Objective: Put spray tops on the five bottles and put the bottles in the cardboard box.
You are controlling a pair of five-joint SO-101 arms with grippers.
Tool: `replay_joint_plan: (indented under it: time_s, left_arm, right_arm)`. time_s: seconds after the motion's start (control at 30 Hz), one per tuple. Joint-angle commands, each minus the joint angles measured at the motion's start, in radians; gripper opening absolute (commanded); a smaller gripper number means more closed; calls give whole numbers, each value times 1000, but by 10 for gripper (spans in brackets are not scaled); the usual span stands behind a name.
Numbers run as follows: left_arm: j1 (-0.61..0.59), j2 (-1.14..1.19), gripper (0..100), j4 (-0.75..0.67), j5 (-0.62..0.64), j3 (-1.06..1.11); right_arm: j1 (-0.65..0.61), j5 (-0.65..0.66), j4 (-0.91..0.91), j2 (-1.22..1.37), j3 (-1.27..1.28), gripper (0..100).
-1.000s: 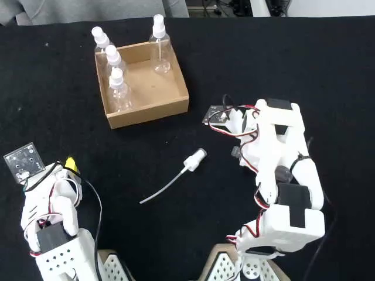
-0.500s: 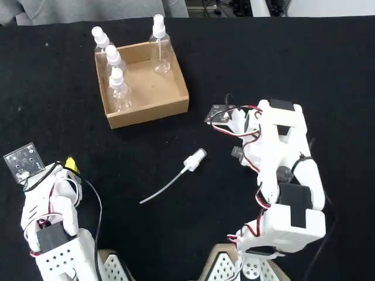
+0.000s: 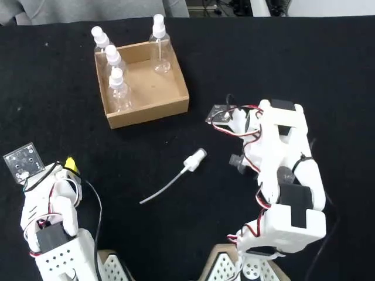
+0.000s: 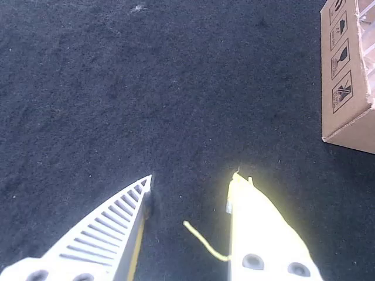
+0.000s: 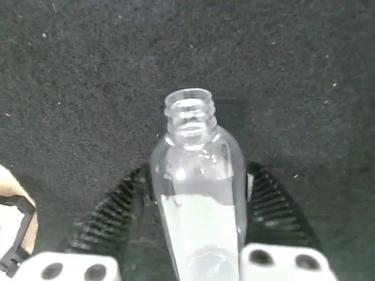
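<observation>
A clear bottle [image 5: 196,170] with a bare threaded neck sits between the black fingers of my right gripper [image 5: 198,173], which is shut on it above the black tabletop. In the high view that arm [image 3: 281,158] stands at the right. A loose white spray top [image 3: 195,158] with its long tube lies left of it. The cardboard box [image 3: 176,105] at the back left holds several capped bottles [image 3: 118,88]. At the front left my left gripper [image 4: 192,178] is open over bare cloth, nothing between its fingers.
The black cloth [image 3: 328,70] covers the whole table. The box corner [image 4: 348,76] shows beyond my left gripper. Open cloth lies between the box and the spray top. A person's grey sleeve runs along the far edge.
The right arm's wrist has shifted slightly toward the front with the bottle. The left arm, the spray top and the box have not moved.
</observation>
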Motion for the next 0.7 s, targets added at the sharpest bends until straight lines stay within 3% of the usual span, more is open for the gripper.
replay_joint_plan:
  time_s: [0.0,0.2,0.67]
  left_arm:
    - [-13,-6,195,5,-2,-4]
    - [-13,-6,195,5,-2,-4]
    - [-12,-6,195,5,-51,1]
  right_arm:
    - [14,5,68,-8,-53,155]
    - [12,-20,209,-8,-154,155]
    - [-149,-422,404,-22,-390,155]
